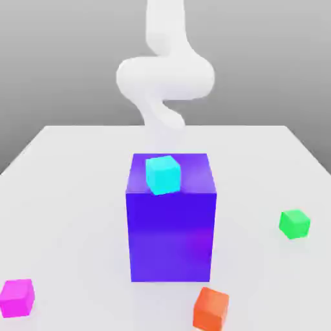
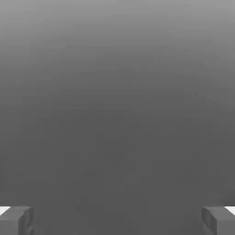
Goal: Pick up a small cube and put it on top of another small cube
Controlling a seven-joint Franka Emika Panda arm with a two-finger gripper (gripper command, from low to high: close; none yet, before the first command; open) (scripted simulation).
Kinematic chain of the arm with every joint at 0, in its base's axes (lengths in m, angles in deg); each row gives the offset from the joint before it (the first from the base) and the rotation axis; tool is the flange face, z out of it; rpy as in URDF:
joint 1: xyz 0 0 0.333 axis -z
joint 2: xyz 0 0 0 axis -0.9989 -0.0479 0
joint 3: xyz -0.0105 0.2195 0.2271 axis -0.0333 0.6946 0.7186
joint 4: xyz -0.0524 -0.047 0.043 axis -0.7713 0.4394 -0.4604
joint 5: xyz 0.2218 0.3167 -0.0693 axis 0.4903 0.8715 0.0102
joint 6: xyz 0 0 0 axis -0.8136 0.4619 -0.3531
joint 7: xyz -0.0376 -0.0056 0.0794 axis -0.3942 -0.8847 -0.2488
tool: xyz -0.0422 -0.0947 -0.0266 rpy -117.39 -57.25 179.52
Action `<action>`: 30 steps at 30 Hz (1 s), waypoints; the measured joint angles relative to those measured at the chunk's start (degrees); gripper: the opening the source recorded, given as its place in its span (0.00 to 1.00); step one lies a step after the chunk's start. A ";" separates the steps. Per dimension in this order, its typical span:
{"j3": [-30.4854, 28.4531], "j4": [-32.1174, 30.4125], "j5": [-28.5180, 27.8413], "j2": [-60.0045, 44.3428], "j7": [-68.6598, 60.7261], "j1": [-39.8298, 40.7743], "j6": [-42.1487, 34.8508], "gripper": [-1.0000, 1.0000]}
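In the exterior view, looks onto a pale, smooth tabletop (image 1: pixel 71 194) before a grey backdrop (image 1: pixel 258 58). Meets a big blue-purple block (image 1: pixel 170 236) mid-table, between the magenta cube (image 1: pixel 17 298) near the exterior view's left edge and the green cube (image 1: pixel 295 224) towards the exterior view's right. Finds a cyan cube (image 1: pixel 163 175) atop the block, an orange cube (image 1: pixel 211 309) near its front, a white arm (image 1: pixel 165 77) behind.

In the hand view, faces grey, with the gripper (image 2: pixel 117 221) spread wide.
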 joint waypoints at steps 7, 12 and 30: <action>-9.63 0.01 5.22 -14.67 -12.00 -3.46 3.67 0.50; -15.21 0.04 10.22 -25.08 -21.35 -4.44 6.17 0.50; -21.52 -0.38 19.15 -60.22 -48.64 5.66 16.69 0.50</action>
